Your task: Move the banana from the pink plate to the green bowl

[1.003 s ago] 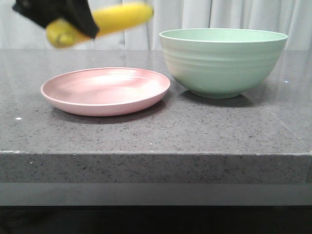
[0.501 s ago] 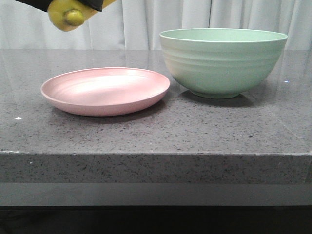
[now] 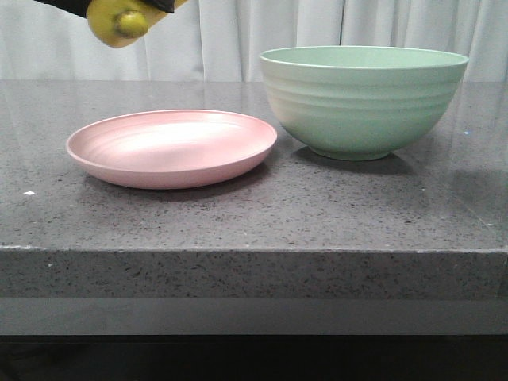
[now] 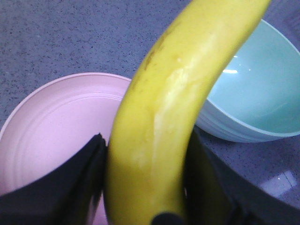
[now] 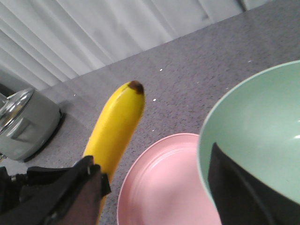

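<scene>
The yellow banana [image 3: 119, 22] hangs high above the left rim of the pink plate [image 3: 171, 148], one end toward the camera, mostly cut off by the top of the front view. My left gripper [image 4: 146, 140] is shut on the banana [image 4: 178, 93], one black finger on each side of it. The plate [image 4: 56, 126] is empty below it. The green bowl [image 3: 363, 99] stands just right of the plate and is empty [image 4: 253, 93]. My right gripper [image 5: 154, 159] is open and empty, above the plate [image 5: 173, 187] and the bowl's rim [image 5: 220, 108], with the banana [image 5: 117, 126] beside it.
The grey speckled stone table [image 3: 254, 222] has its front edge near the camera. A white curtain [image 3: 238, 32] hangs behind. A shiny metal pot [image 5: 18, 122] stands on the table off to one side in the right wrist view.
The left gripper has lifted the banana higher and turned it so one end faces the camera; in the last half second it shifted slightly right. Plate and bowl have not moved.
</scene>
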You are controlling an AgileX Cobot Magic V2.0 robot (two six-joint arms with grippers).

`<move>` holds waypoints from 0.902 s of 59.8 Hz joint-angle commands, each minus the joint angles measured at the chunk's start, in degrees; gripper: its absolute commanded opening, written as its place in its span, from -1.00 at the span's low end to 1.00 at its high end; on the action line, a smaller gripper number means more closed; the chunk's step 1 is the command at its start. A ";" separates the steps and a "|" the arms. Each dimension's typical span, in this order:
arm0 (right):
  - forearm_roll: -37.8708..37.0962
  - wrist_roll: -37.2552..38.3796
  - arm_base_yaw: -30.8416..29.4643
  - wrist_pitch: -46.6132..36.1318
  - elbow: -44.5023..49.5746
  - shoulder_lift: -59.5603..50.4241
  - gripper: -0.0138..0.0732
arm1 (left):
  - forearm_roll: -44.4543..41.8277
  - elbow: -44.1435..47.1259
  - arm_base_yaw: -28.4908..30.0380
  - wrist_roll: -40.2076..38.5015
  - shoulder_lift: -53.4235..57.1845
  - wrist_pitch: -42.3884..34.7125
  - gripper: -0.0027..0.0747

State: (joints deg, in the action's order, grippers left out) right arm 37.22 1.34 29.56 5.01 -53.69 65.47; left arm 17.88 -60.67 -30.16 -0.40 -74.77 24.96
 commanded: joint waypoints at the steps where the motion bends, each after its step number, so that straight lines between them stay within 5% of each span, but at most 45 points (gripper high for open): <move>1: 1.32 -0.69 1.57 -4.24 -6.60 4.80 0.49 | 1.34 -1.62 -0.44 -0.44 2.24 -4.95 -0.32; 54: 8.75 -0.69 6.16 -2.54 -23.13 23.07 0.47 | 1.34 -1.62 -0.44 -0.44 2.24 -5.08 -0.32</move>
State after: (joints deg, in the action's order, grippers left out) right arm 45.61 1.20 35.57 4.39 -74.41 90.70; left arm 18.09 -60.67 -30.16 -0.40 -74.73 24.63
